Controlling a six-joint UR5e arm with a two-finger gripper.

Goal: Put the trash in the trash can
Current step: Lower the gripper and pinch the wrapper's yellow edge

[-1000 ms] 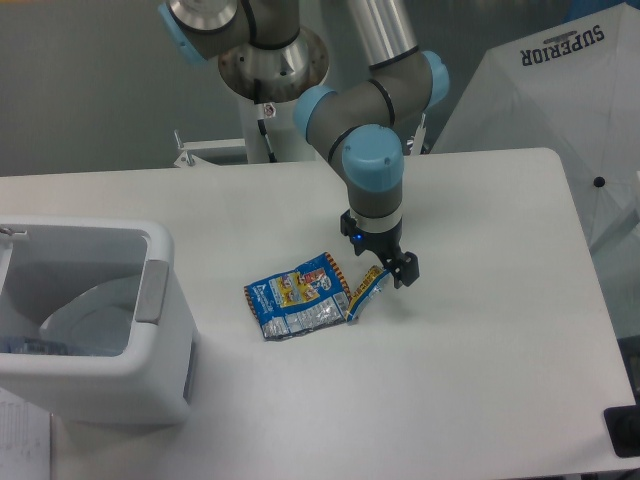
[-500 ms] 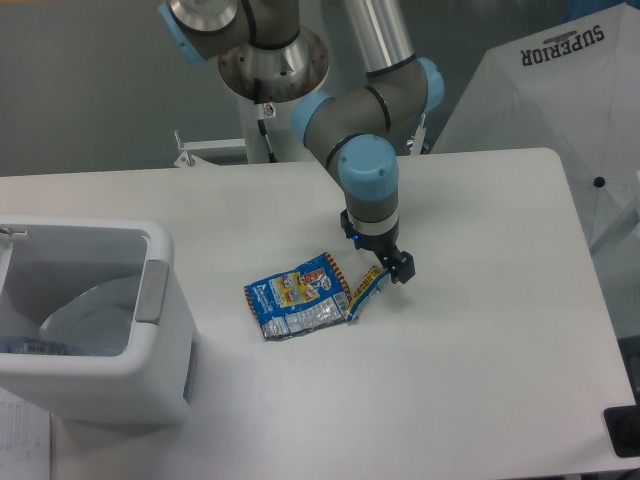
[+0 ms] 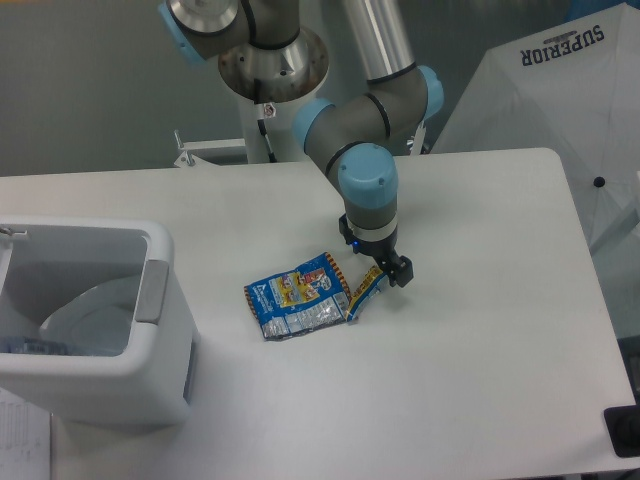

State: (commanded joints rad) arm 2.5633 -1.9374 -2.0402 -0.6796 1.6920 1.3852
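The crinkled blue-and-yellow snack wrapper [image 3: 297, 296] lies flat near the middle of the table. Its torn yellow strip [image 3: 364, 288] sticks out to the right. My gripper [image 3: 387, 268] points down at the strip's upper right end, and the fingers stand apart on either side of that tip, open. Whether they touch the strip I cannot tell. The white trash can [image 3: 160, 352] stands at the table's left front, with its grey handle [image 3: 153, 291] facing the wrapper. A clear bottle with blue on it [image 3: 40, 347] lies in the can's bottom.
A white fabric cover marked SUPERIOR [image 3: 560, 80] stands off the table's far right. The arm's base column [image 3: 270, 70] rises behind the table's back edge. A dark object [image 3: 624, 430] sits at the right front corner.
The gripper has shifted a little to the left and settled over the end of the yellow strip. The wrapper and the trash can have not moved.
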